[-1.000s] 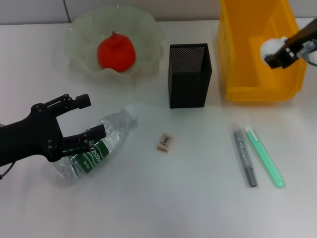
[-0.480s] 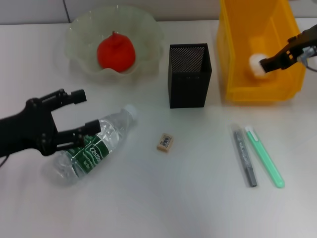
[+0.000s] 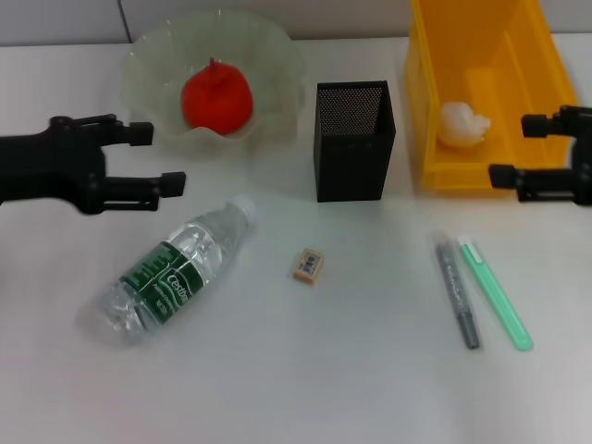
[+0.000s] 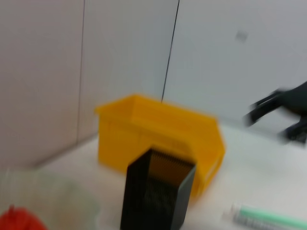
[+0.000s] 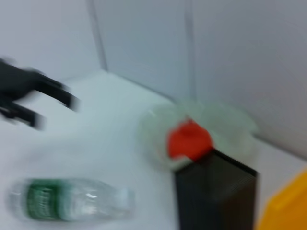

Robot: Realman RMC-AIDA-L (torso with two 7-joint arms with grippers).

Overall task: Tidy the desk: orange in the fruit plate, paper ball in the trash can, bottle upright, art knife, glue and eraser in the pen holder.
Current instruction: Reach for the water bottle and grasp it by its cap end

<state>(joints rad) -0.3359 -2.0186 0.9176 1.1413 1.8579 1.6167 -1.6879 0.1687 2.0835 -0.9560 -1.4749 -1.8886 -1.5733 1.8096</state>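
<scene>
Paper ball (image 3: 461, 123) lies in trash can (image 3: 435, 139); right gripper (image 3: 520, 148) beside it, fingers spread, empty. Left gripper (image 3: 157, 159) open above lying bottle (image 3: 171, 271).

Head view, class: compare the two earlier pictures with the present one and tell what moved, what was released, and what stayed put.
The right gripper let go of the paper ball, which now lies in the trash can, and drew back outside the bin, open. The left gripper, open, pulled away from the bottle toward the fruit plate. The bottle remains lying down; orange, pen holder, eraser and two pens are unmoved.
</scene>
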